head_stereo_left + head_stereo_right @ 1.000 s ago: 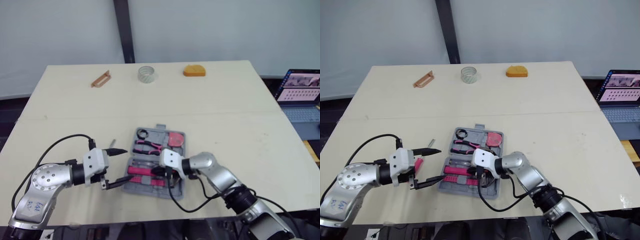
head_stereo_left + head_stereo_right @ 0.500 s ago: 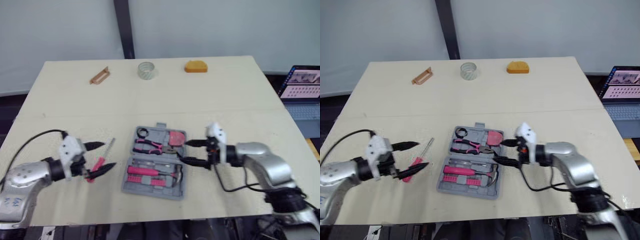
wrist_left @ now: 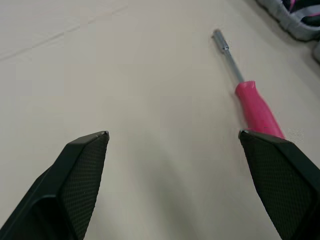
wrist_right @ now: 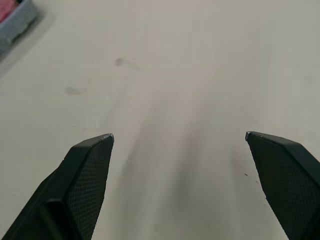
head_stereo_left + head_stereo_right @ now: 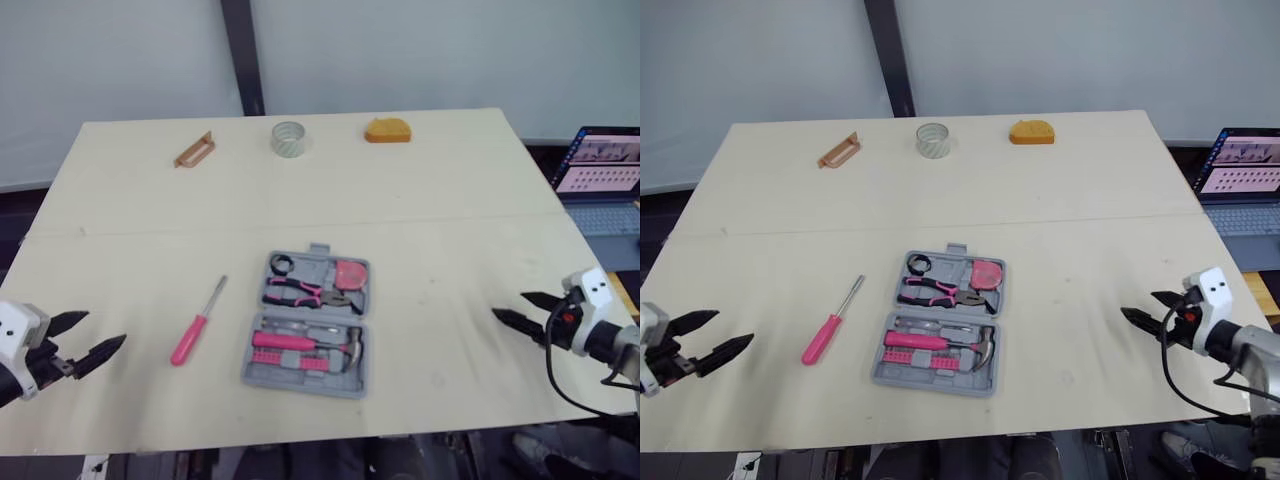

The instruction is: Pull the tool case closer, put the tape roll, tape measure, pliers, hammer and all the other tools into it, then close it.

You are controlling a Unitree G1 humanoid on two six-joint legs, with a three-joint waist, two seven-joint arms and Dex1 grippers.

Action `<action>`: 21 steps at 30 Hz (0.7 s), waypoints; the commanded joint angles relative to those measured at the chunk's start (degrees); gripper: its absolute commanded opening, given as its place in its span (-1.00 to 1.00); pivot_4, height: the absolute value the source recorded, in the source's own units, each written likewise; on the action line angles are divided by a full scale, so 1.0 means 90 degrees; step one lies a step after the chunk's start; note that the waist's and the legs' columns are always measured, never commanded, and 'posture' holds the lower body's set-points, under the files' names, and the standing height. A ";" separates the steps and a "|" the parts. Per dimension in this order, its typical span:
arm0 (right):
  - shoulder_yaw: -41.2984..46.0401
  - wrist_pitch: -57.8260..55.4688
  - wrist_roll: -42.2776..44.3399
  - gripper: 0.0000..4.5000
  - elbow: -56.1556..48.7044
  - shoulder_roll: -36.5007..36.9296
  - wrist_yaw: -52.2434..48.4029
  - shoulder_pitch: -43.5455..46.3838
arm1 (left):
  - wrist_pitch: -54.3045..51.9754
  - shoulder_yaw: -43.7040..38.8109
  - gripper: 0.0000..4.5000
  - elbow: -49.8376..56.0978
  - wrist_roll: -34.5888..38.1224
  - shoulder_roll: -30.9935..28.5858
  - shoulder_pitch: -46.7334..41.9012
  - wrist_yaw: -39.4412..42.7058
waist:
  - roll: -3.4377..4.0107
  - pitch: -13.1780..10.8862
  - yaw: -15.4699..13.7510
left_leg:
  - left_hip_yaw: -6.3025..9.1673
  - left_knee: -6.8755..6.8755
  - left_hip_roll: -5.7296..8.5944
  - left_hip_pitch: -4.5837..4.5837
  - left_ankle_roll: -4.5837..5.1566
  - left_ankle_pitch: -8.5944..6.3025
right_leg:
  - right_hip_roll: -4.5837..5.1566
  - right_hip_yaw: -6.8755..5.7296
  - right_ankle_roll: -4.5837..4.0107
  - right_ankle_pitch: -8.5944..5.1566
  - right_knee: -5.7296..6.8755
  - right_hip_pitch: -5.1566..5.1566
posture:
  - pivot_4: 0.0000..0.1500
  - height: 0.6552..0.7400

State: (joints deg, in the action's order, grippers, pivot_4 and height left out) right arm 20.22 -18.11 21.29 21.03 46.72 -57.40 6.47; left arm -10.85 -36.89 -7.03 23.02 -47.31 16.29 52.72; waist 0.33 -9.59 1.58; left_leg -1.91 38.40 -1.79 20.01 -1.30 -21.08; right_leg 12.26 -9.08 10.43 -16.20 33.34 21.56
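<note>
The grey moulded-plastic tool case lies open and flat at the centre of the pale, matte table, with pink-handled pliers and a hammer seated in its shaped recesses. At its 9 o'clock, apart from it, lies a screwdriver with a smooth pink handle and slim steel shaft. The translucent tape roll stands at 12 o'clock and the rounded orange bread-shaped object at 1 o'clock, both well apart from the case. The left gripper at 8 o'clock and the right gripper at 4 o'clock both hold their finely cross-hatched black fingers spread wide on nothing.

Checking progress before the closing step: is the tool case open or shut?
Open. The tool case lies flat with both halves spread, showing the pliers and hammer seated in their slots.
</note>
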 commanded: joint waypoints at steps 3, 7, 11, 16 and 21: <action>0.0133 0.0363 0.0058 0.99 0.0231 0.0173 -0.0327 -0.0008 | 0.0698 -0.0284 1.00 -0.0964 -0.0116 0.0040 -0.0075 -0.0102 | 0.0001 -0.0001 0.0001 | -0.0004 0.0000 0.0000 -0.0003 0.0000 0.0000 | 0.0000 0.0002 0.0000 0.0000 0.0000 0.0000 | 1.00 1.00; 0.0077 0.0335 0.0077 0.99 0.0212 0.0174 -0.0415 0.0020 | 0.0876 -0.0186 1.00 -0.1123 -0.0095 0.0017 -0.0152 -0.0080 | -0.0001 -0.0002 -0.0003 | -0.0004 0.0001 -0.0001 -0.0003 0.0000 0.0000 | 0.0000 0.0002 0.0000 0.0000 0.0001 0.0000 | 1.00 1.00; -0.0035 0.0140 0.0191 0.99 -0.0293 0.0185 -0.0615 -0.0026 | 0.0757 0.0018 1.00 -0.0778 -0.0028 0.0091 -0.0194 -0.0060 | -0.0001 -0.0002 -0.0010 | -0.0004 0.0004 -0.0001 -0.0002 0.0000 0.0000 | 0.0000 0.0003 0.0000 0.0000 0.0003 -0.0001 | 1.00 1.00; -0.0577 -0.0768 0.0656 0.99 -0.2191 0.0124 -0.0825 -0.0012 | -0.0310 0.0472 1.00 0.0840 0.0409 0.0411 -0.0069 -0.0233 | 0.0002 -0.0004 -0.0008 | -0.0004 0.0009 -0.0004 -0.0003 0.0000 0.0000 | 0.0000 0.0005 0.0000 0.0000 0.0009 -0.0001 | 1.00 1.00; -0.1452 -0.1478 0.1093 0.99 -0.3763 -0.0191 -0.0697 0.0664 | -0.1101 0.1220 1.00 0.2010 0.0186 0.0728 -0.0148 -0.0957 | 0.0002 -0.0005 -0.0005 | -0.0003 0.0014 -0.0005 -0.0005 -0.0001 -0.0001 | 0.0000 0.0006 0.0000 0.0000 0.0013 -0.0001 | 1.00 1.00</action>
State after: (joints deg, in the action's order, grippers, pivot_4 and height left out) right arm 8.32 -29.84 28.95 -8.20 45.30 -63.93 11.17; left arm -19.00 -26.77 8.39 25.41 -41.08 14.94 46.45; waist 0.35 -9.64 1.53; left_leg -1.92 38.54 -1.84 19.97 -1.31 -21.09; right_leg 12.26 -9.03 10.43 -16.19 33.46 21.55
